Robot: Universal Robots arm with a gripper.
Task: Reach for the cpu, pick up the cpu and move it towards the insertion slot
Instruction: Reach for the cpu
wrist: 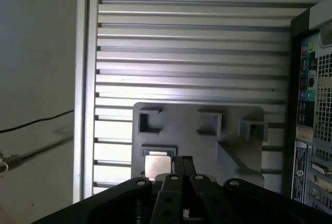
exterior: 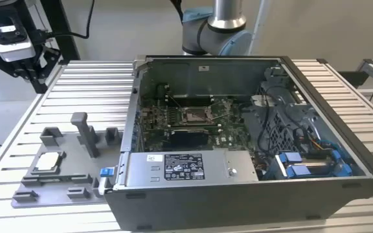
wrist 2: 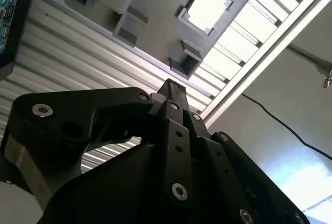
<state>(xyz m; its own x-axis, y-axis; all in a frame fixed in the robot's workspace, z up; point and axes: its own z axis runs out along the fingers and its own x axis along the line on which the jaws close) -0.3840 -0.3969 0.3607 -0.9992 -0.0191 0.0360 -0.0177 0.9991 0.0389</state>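
The small, thin, square cpu with a silvery face and tan rim (exterior: 49, 161) lies flat in a shallow recess of the grey plastic fixture plate (exterior: 73, 167). Being square, it has no long axis, and its sides follow the plate's edges. The plate rests on the ribbed metal table (exterior: 89, 97), at the exterior view's left of the open dark computer case (exterior: 238, 204).

The black gripper (wrist: 181, 162) hangs high over the table's far corner, well apart from the chip. From there, the chip lies below it and toward the table's near edge. The fingers are together and hold nothing.

The insertion slot, a square socket with a shiny frame (exterior: 196, 115), sits inside the case.
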